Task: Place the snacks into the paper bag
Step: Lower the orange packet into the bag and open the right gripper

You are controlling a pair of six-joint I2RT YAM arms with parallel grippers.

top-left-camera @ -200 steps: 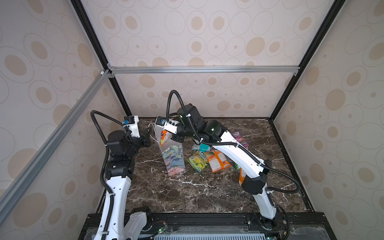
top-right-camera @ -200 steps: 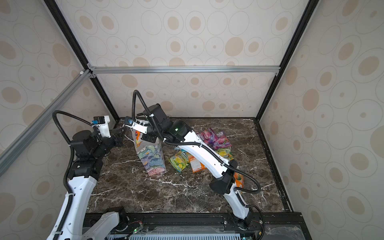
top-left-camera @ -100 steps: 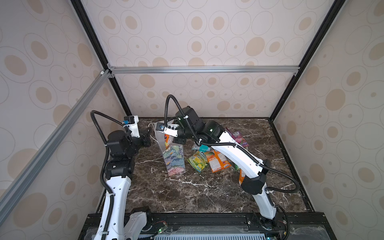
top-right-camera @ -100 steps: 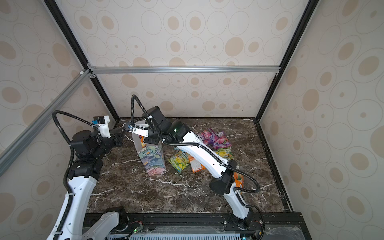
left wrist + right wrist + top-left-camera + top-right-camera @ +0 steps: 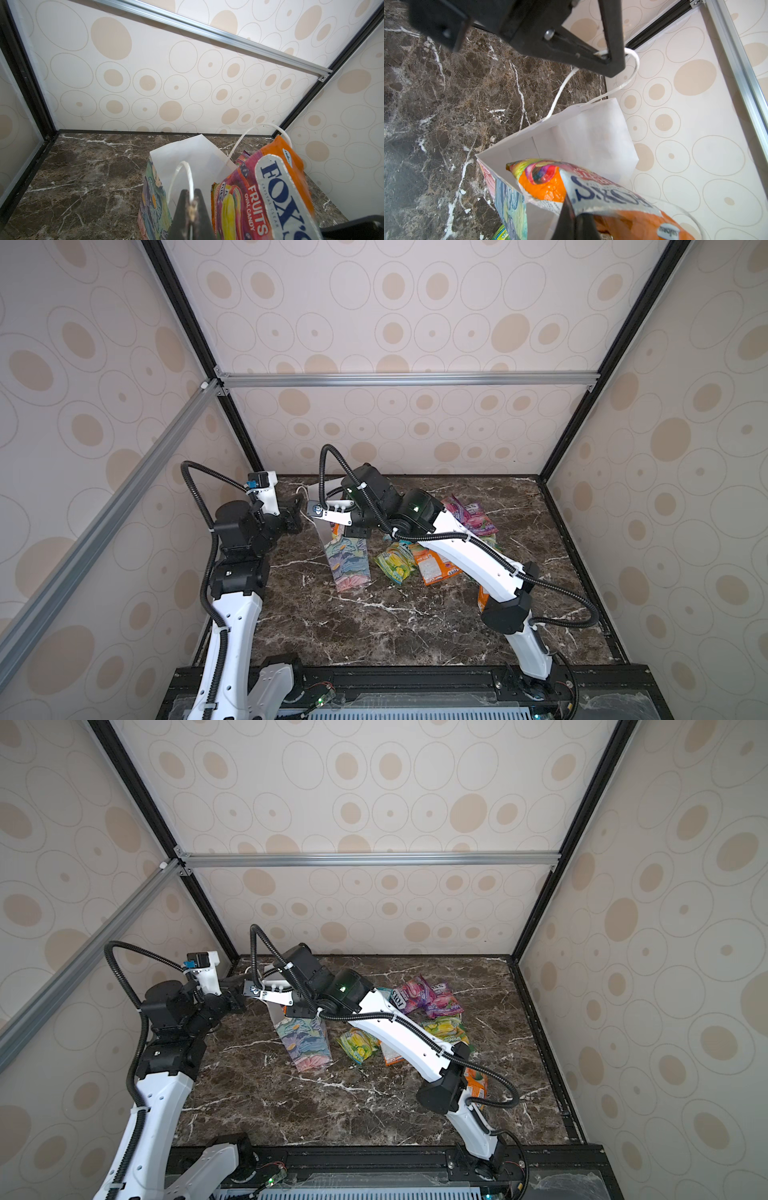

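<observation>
The paper bag (image 5: 349, 564) (image 5: 305, 1044) stands upright left of the table's middle, its white inside (image 5: 581, 133) open. My left gripper (image 5: 191, 192) (image 5: 301, 510) is shut on one white cord handle (image 5: 187, 172) and holds it up at the bag's left. My right gripper (image 5: 572, 205) (image 5: 355, 531) is shut on an orange FOX'S snack packet (image 5: 546, 187) (image 5: 270, 187). The packet hangs at the bag's mouth with its lower end over the rim. More snacks lie right of the bag: green-yellow (image 5: 397, 564), orange (image 5: 436, 568) and purple-pink (image 5: 469, 514).
Another orange packet (image 5: 478, 1081) lies half hidden under my right arm's elbow. A second green-yellow packet (image 5: 446, 1029) sits beyond the arm. The bag's other handle (image 5: 259, 126) arches free. Walls enclose the marble table (image 5: 374, 626) on three sides.
My right gripper has moved slightly left with the orange packet, closer over the bag's mouth. My left gripper has kept its hold on the handle.
</observation>
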